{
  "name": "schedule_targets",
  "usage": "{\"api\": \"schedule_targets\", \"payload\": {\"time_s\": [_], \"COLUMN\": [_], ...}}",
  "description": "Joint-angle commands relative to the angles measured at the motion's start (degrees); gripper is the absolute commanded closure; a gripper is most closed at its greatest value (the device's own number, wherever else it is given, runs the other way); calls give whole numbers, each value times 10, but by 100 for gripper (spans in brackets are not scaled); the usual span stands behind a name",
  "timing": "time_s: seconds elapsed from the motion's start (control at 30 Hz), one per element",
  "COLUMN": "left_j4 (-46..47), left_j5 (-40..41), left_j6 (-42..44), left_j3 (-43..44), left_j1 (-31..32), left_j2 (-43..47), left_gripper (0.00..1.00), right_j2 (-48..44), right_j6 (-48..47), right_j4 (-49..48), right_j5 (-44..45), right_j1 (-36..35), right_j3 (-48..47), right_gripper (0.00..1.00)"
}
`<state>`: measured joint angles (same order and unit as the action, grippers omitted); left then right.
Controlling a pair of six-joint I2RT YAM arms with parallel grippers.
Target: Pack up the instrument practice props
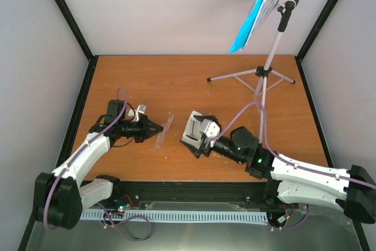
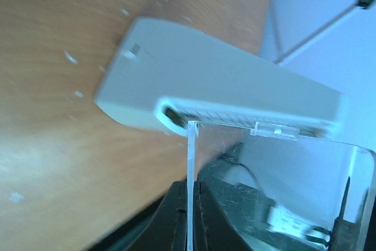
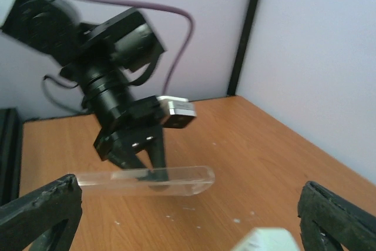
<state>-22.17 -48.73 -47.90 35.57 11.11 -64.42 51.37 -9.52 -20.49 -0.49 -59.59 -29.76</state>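
Left hand: the left hand [image 1: 155, 127] is clamped on the long edge of the clear cover [image 1: 164, 130], its fingers [image 2: 175, 218] together on the sheet.
Clear cover: it is off the metronome, left of the worktop's middle, just left of the white body and apart from it.
Right hand: the right hand [image 1: 204, 134] is spread wide at the metronome [image 1: 192, 127], fingers [image 3: 41, 210] far apart and gripping nothing.
Metronome: it stands upright near the middle, towards the near edge.
Music stand: the music stand [image 1: 272, 51] is upright in the far right corner, one tripod leg close to the right edge, blue and white pages [image 1: 254, 19] on its desk.
Open room: bare worktop [image 1: 176, 80] runs from both hands to the far edge; walls close the left, far and right edges.
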Motion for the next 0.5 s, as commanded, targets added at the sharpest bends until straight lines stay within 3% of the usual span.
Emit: {"api": "schedule_targets", "payload": {"time_s": [0.0, 0.1, 0.23, 0.47], "left_j4": [-26, -53, -126, -155], "left_j5": [-117, -139, -112, -116], "left_j6": [-167, -216, -208, -214], "left_j3": [-16, -21, 14, 22], "left_j1": [-4, -3, -3, -3], "left_j2": [66, 80, 76, 66], "left_gripper": [100, 100, 100, 100], "right_j2": [36, 62, 113, 212], "right_j6": [-125, -185, -265, -331], "right_j4": [-78, -131, -179, -206], "right_j5": [51, 58, 115, 132], "right_j1": [-74, -120, -182, -224], "right_j3": [-11, 1, -6, -53], "right_gripper": [4, 5, 5, 4]}}
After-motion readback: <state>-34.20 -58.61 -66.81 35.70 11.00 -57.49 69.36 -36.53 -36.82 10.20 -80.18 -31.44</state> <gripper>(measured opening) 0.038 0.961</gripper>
